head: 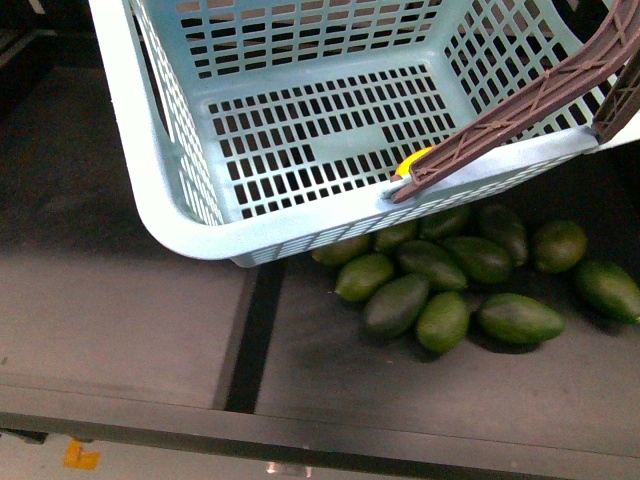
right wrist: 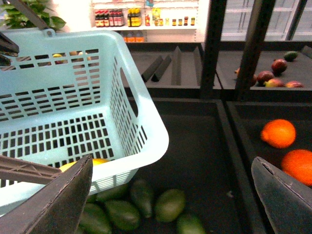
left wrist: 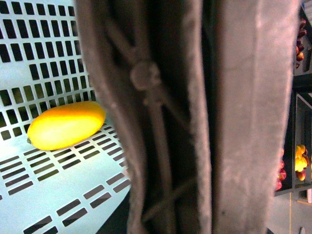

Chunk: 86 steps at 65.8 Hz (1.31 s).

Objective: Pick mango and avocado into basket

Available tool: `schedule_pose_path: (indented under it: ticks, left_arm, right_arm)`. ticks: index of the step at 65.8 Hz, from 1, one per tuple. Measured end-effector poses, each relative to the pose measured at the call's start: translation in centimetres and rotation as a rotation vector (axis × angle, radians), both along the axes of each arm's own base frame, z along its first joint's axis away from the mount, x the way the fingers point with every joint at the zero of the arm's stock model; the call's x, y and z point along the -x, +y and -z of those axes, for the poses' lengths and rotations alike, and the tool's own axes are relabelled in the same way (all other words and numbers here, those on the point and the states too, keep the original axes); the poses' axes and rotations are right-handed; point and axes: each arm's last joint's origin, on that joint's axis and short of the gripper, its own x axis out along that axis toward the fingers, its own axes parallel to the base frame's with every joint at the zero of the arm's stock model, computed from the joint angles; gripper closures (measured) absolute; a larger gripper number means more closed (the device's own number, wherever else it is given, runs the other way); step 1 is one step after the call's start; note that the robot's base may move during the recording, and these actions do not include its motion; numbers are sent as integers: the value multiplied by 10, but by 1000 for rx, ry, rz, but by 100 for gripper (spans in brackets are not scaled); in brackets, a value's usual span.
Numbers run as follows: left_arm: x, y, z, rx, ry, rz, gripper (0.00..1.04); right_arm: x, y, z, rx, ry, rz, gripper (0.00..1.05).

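Observation:
The light aqua basket point(head: 300, 130) hangs tilted above the shelf, and my left gripper point(left wrist: 181, 195) is shut on its brown handle point(left wrist: 161, 117), which fills the left wrist view. The yellow-orange mango point(left wrist: 66, 124) lies on the basket's slotted floor. In the front view only a sliver of the mango point(head: 410, 160) peeks past the handle point(head: 520, 105). Several dark green avocados point(head: 440, 285) lie piled on the shelf under the basket's near edge. My right gripper point(right wrist: 170, 209) is open and empty, above several avocados point(right wrist: 169, 204) beside the basket point(right wrist: 141, 122).
Two oranges point(right wrist: 279, 133) lie in the neighbouring bin behind a black divider point(right wrist: 234, 161). Red fruit point(right wrist: 265, 77) sits on a farther shelf. A dark groove point(head: 255, 330) splits the shelf to the left of the avocados. The shelf's front lip point(head: 300, 425) runs below.

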Motion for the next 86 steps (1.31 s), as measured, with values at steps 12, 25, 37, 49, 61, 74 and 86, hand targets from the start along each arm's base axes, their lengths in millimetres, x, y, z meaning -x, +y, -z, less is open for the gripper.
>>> schedule_pose_path:
  ticks: [12, 25, 37, 49, 61, 74, 86]
  left_arm:
    - [-1, 1, 0, 0, -1, -3, 90]
    - [-6, 8, -1, -23, -22, -45, 90]
    - [-1, 2, -1, 2, -2, -7, 90]
    - [3, -3, -1, 11, 6, 19, 90]
    - [0, 1, -1, -2, -4, -11, 90]
    - [0, 1, -1, -2, -5, -9, 90]
    - [1, 0, -1, 5, 2, 3, 90]
  right_arm:
    - [0, 1, 0, 0, 2, -9, 9]
    - [0, 1, 0, 0, 0, -8, 9]
    - [-17, -16, -9, -49, 504, 161, 9]
    - [-32, -68, 24, 34, 677, 100, 9]
    - [-46, -125, 69, 228, 825, 60, 9]
    - [-60, -149, 113, 441, 981, -87, 9]
    - [-82, -149, 144, 530, 1061, -200, 9]
